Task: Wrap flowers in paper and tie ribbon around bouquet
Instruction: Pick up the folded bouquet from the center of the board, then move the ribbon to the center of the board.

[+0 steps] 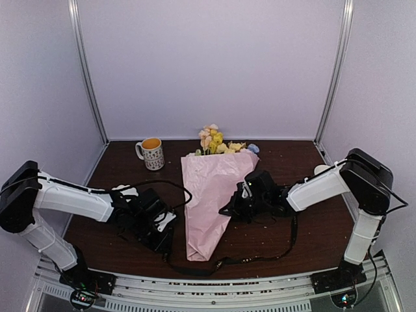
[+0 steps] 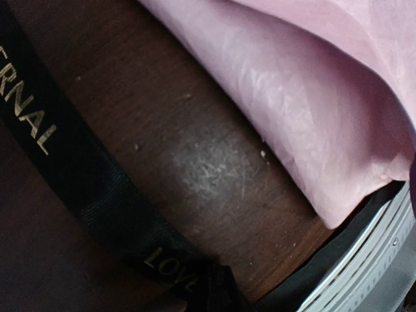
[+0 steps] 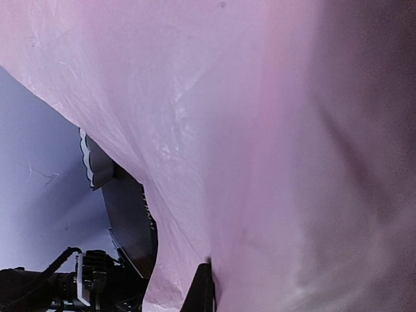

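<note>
The bouquet lies along the middle of the table, its pale pink paper [image 1: 208, 195] a cone that tapers toward me. The flowers [image 1: 213, 140] stick out of its far end, yellow and peach. My left gripper [image 1: 162, 237] sits low beside the cone's lower left and is shut on the black ribbon [image 2: 84, 175], whose gold "LOVE" lettering runs into the left gripper [image 2: 208, 296]. From there the ribbon [image 1: 247, 260] trails along the front edge and up to the right. My right gripper [image 1: 242, 198] is shut on the paper [image 3: 273, 130] at the cone's right edge, one dark finger [image 3: 205, 289] showing on top of the sheet.
A patterned mug [image 1: 152, 153] with an orange inside stands at the back left. A metal rail [image 1: 214, 286] runs along the table's [image 1: 305, 247] near edge, close to the cone's tip [image 2: 331, 208]. Pale walls close off the back and sides.
</note>
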Robot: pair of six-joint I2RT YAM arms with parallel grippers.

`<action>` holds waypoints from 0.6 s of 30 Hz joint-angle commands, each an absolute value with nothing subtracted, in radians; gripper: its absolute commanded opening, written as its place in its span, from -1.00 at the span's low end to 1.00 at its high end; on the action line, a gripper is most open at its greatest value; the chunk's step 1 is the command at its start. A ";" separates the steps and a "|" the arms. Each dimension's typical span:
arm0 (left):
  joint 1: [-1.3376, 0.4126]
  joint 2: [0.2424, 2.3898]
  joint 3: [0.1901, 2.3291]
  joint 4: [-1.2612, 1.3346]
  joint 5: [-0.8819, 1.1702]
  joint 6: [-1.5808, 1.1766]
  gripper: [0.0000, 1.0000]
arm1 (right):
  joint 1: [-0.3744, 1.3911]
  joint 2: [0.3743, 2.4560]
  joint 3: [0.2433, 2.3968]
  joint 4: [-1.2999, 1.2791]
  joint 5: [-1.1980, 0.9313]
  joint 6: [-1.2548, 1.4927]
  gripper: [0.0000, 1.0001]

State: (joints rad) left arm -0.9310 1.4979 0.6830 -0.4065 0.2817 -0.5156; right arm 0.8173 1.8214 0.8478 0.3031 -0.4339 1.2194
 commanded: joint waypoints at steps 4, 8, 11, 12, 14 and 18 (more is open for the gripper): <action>-0.897 1.561 0.693 -0.148 0.187 -0.532 -1.00 | 0.790 1.762 0.838 0.437 -0.556 1.304 -1.00; -0.802 1.641 0.736 -0.078 0.145 -0.530 -1.00 | 0.785 1.719 0.871 0.314 -0.559 1.249 -1.00; -0.725 1.682 0.774 -0.046 0.104 -0.519 -1.00 | 0.775 1.679 0.882 0.221 -0.535 1.193 -1.00; -0.702 1.691 0.792 -0.038 0.087 -0.513 -1.00 | 0.773 1.670 0.880 0.202 -0.530 1.182 -1.00; -0.657 1.718 0.839 -0.018 0.074 -0.491 -1.00 | 0.771 1.661 0.874 0.182 -0.529 1.170 -1.00; -0.614 1.752 0.968 -0.027 -0.009 -0.441 -1.00 | 0.764 1.663 0.858 0.179 -0.531 1.168 -1.00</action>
State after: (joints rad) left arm -0.6479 1.7325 0.8539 -0.0772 0.0967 -0.4995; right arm 0.7723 1.6848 0.8505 0.2008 -0.5205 1.2015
